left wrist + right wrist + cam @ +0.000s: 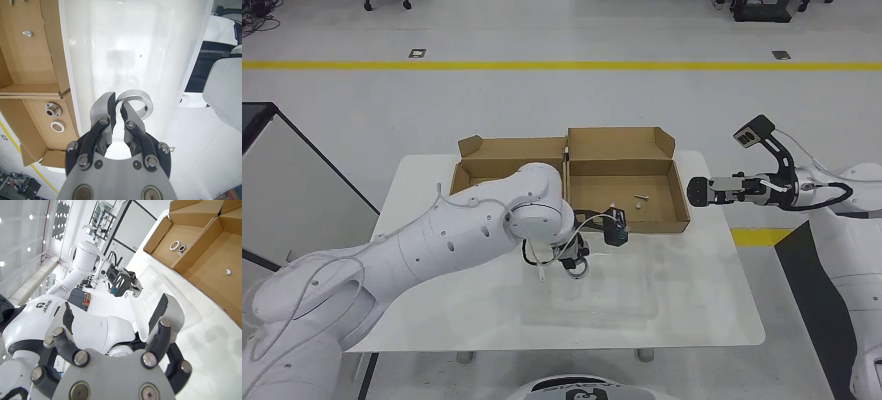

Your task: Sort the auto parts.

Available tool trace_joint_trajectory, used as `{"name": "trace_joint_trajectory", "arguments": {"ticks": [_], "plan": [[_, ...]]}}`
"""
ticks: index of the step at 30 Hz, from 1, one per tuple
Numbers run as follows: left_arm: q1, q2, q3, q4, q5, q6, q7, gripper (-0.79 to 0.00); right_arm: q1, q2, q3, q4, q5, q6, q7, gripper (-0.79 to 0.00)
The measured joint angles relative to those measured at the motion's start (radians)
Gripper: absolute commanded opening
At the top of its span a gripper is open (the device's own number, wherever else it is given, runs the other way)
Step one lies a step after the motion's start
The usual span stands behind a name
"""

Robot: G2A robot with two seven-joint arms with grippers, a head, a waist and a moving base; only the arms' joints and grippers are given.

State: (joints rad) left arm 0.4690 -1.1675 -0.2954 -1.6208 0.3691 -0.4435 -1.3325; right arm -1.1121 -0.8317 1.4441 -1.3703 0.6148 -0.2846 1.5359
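Observation:
My left gripper (118,106) is shut on the wall of a silver metal ring (136,102), held above a clear plastic tray (132,47). In the top view the left gripper (614,230) hangs just in front of the right cardboard box (678,190). That box holds a small bolt (640,197). The neighbouring left box (34,117) holds a flanged hub (51,109) and a flat ring (58,126). My right gripper (113,313) is open and holds nothing, out past the table's right edge (697,190), beside the right box.
Two open cardboard boxes (482,160) stand side by side at the back of the white table (712,290). The clear tray (592,295) lies at the table's front middle. The left arm (442,250) crosses the table's left half.

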Motion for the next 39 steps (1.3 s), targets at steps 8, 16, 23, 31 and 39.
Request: {"name": "trace_joint_trajectory", "arguments": {"ticks": [8, 16, 23, 31, 39], "plan": [[0.050, 0.053, -0.176, 0.025, -0.107, -0.088, 0.218, -0.785, 0.000, 0.000, 0.000, 0.000, 0.000, 0.000, 0.000, 0.000], [0.141, 0.107, -0.350, 0.014, -0.271, -0.260, 0.371, -0.785, 0.000, 0.000, 0.000, 0.000, 0.000, 0.000, 0.000, 0.000], [0.218, 0.153, -0.501, 0.012, -0.476, -0.437, 0.422, -0.785, 0.000, 0.000, 0.000, 0.000, 0.000, 0.000, 0.000, 0.000], [0.266, 0.191, -0.558, -0.045, -0.640, -0.543, 0.498, -0.785, 0.000, 0.000, 0.000, 0.000, 0.000, 0.000, 0.000, 0.000], [0.303, 0.230, -0.584, -0.147, -0.879, -0.569, 0.525, -0.785, 0.000, 0.000, 0.000, 0.000, 0.000, 0.000, 0.000, 0.000]]}}
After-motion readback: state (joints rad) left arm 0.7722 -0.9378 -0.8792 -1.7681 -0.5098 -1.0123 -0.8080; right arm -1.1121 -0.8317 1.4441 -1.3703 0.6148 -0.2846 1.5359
